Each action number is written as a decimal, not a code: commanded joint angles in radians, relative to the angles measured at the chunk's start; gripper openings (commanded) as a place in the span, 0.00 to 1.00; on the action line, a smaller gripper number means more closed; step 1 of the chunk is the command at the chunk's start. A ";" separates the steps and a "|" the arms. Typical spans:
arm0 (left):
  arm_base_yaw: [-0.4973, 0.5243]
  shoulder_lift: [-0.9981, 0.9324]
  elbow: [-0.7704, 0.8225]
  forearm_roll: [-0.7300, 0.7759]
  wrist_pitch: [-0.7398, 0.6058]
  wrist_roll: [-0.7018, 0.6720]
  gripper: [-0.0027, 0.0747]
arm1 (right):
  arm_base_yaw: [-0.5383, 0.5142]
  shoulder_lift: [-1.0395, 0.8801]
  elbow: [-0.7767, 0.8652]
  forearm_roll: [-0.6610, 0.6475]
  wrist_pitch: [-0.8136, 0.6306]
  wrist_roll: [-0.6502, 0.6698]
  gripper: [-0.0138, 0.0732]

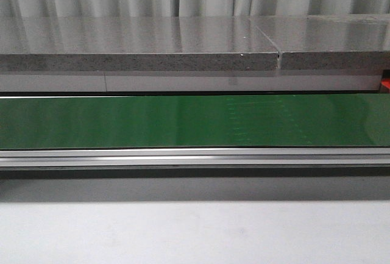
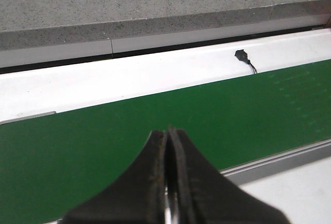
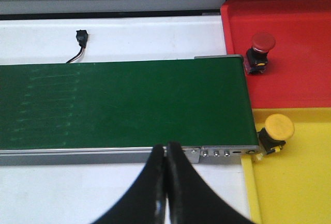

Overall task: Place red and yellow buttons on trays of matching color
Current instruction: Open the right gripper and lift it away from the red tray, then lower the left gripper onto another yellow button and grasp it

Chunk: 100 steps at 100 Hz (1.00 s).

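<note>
Green belt (image 3: 121, 105) bare ahead of both closed, empty grippers: left gripper (image 2: 168, 182), right gripper (image 3: 165, 182). Red button (image 3: 260, 50) on red tray (image 3: 300, 27), yellow button (image 3: 275, 131) on yellow tray (image 3: 295, 182). Judgement: sorting done or waiting; next needs new button.

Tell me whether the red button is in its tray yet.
In. The red button sits on the red tray, near its edge beside the green belt; no gripper touches it.

Even, moderately bright overhead lighting throughout; the polished grey stone counter (image 1: 140, 35) mirrors the pale curtain in soft vertical glare, and the glossy green conveyor belt (image 1: 195, 121) carries a faint sheen. A dark shadow band lies under the belt's aluminium rail (image 1: 195, 157). In both wrist views the black closed fingertips (image 2: 168, 182) are blurred; surfaces beyond them stay sharp.
</note>
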 commanded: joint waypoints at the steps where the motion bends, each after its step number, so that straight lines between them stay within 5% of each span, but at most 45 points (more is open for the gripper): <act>1: 0.002 0.015 -0.027 -0.016 -0.100 -0.002 0.01 | 0.001 -0.042 0.003 0.006 -0.053 -0.008 0.08; 35: 0.036 0.100 -0.071 0.013 -0.049 -0.045 0.01 | 0.001 -0.084 0.025 0.007 -0.048 -0.008 0.08; 73: 0.368 0.428 -0.336 -0.018 0.192 -0.085 0.01 | 0.001 -0.084 0.025 0.007 -0.038 -0.008 0.08; 84: 0.445 0.500 -0.370 -0.020 0.271 -0.085 0.15 | 0.001 -0.084 0.025 0.007 -0.038 -0.008 0.08; 100: 0.548 0.565 -0.376 -0.026 0.344 -0.085 0.58 | 0.001 -0.084 0.025 0.007 -0.038 -0.008 0.08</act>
